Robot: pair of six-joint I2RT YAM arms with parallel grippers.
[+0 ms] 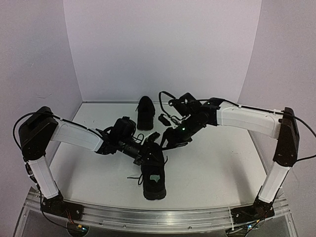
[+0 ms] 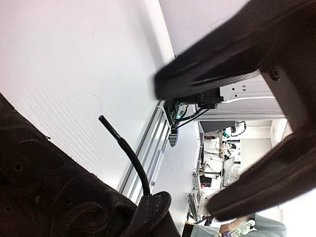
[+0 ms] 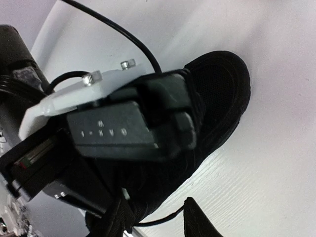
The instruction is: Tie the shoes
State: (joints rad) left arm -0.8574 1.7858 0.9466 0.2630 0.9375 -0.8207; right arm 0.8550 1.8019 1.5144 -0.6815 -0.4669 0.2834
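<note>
Two black shoes lie on the white table. The far shoe (image 1: 144, 111) stands apart at the back. The near shoe (image 1: 153, 174) shows a pale insole label, and both grippers meet over its laces. My left gripper (image 1: 146, 157) (image 2: 150, 213) is shut on a lace (image 2: 129, 158), whose stiff end sticks up out of the jaws beside the shoe's upper (image 2: 39, 182). My right gripper (image 1: 159, 139) (image 3: 158, 223) is open, its fingertips (image 3: 200, 223) apart, and a thin lace strand (image 3: 165, 220) runs loose between them. The left gripper's body (image 3: 113, 128) hides most of the shoe (image 3: 224, 94).
The right gripper's small black camera sits between the far shoe and the right arm. The right arm's cable (image 1: 165, 96) loops above it. A metal rail (image 1: 148, 217) runs along the table's front edge. White walls close in the sides and back.
</note>
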